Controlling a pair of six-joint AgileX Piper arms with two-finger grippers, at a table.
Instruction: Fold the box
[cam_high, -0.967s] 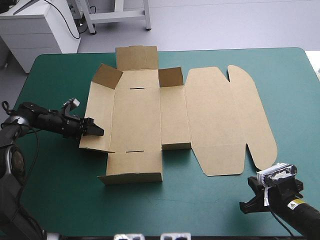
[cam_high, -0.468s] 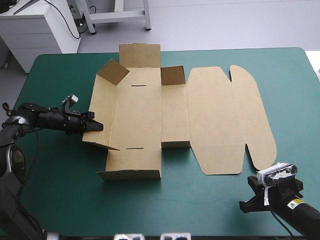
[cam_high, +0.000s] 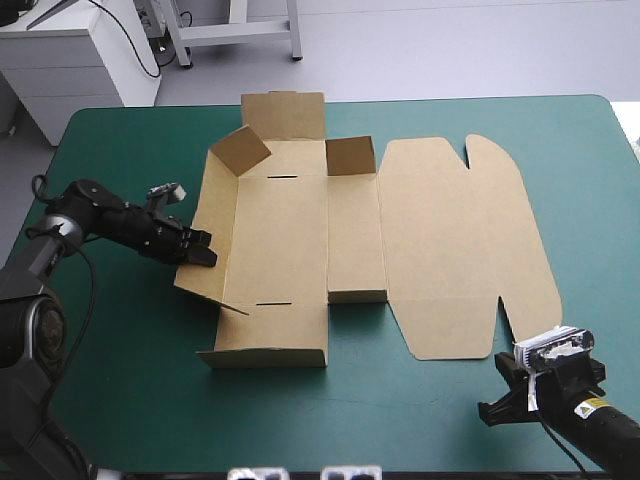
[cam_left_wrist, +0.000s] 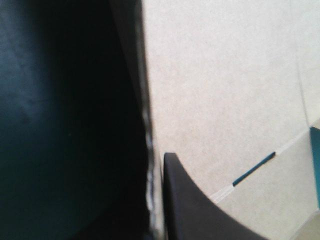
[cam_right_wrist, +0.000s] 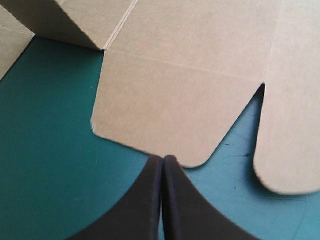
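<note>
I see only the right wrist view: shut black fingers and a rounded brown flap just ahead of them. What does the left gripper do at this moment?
Observer: The left gripper is shut on the box. It pinches the left side wall, which stands tilted up off the table.
Operator: Are any other parts raised?
Observer: Yes, the two small flaps at the far end, one by the left wall and one toward the lid, stand up.
Operator: Where is my gripper on the table?
Observer: The right gripper is by the table's near right corner, just short of the box and not touching it.
</note>
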